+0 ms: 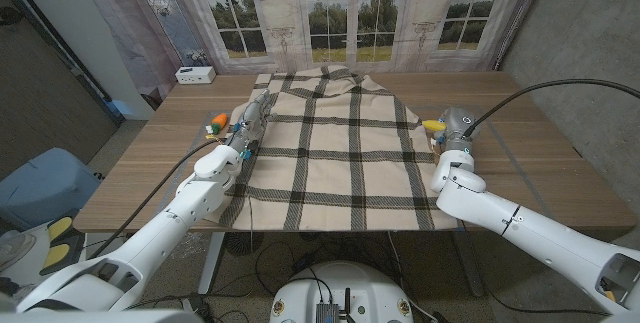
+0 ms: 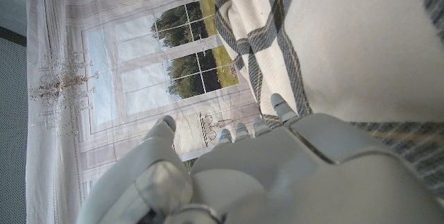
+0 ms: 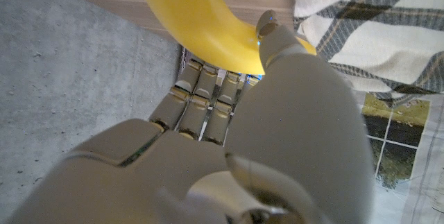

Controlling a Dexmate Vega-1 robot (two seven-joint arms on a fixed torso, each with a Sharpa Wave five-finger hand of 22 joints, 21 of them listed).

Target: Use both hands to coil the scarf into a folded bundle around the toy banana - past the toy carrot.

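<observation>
Head view: I see scarf (image 1: pixel 335 148) spread flat across worktop (image 1: pixel 560 163), no coil started. Left robot hand (image 1: pixel 247 123) at scarf's left edge beside carrot (image 1: pixel 216 121); right robot hand (image 1: pixel 455 126) at right edge by banana (image 1: pixel 433 123).

Left wrist view: fingers (image 2: pixel 279 104) against cloth; open, holding nothing.

Right wrist view: fingers (image 3: pixel 201 92) curl under banana, seemingly holding. I judge all wrapping remains.
</observation>
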